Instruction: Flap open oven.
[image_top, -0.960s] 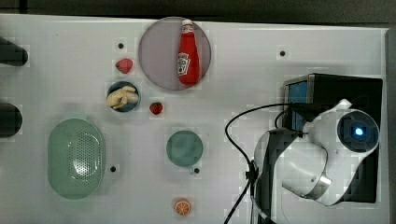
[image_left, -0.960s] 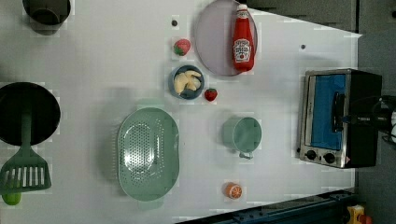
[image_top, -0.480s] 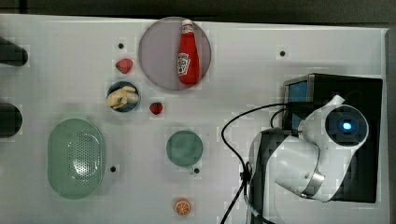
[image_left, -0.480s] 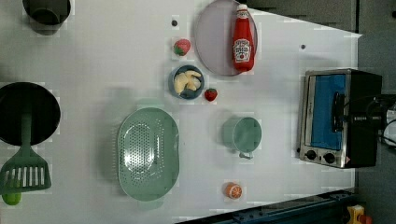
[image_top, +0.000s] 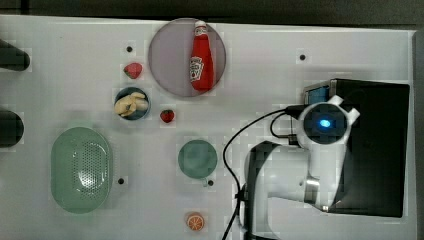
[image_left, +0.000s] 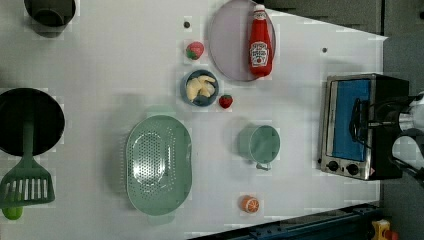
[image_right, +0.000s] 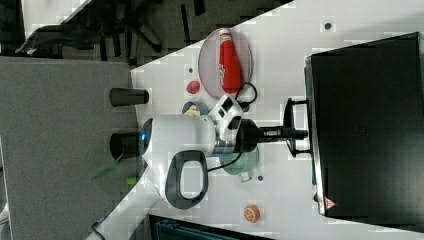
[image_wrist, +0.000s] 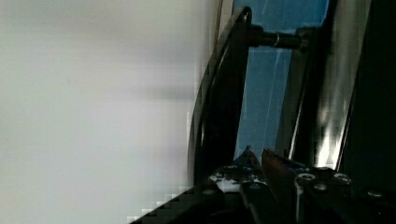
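The oven (image_left: 385, 165) stands at the left view's right, a black box with a silver frame; its blue glass door (image_left: 350, 100) is tilted slightly open. In the right view my gripper (image_right: 296, 132) reaches straight onto the black bar handle (image_right: 289, 112) at the oven's (image_right: 365, 125) front. Its thin fingers (image_right: 272, 132) are closed around the bar's middle. The wrist view shows the handle (image_wrist: 219, 107) running down between my fingertips (image_wrist: 275, 170), with the blue glass (image_wrist: 266, 93) just behind. From the top view my wrist (image_top: 325, 124) covers the oven's (image_top: 380, 150) front edge.
A teal cup (image_top: 198, 159) sits nearest the arm. A ketchup bottle (image_top: 201, 57) lies on a grey plate (image_top: 167, 55). A green colander (image_top: 81, 169), a bowl of banana pieces (image_top: 131, 103), strawberries (image_top: 167, 116) and an orange slice (image_top: 194, 221) are scattered across the table.
My wrist has moved toward the top view's left and sunk slightly, pulling the oven's handle outward. The fingers have narrowed on the bar. The door has begun to open.
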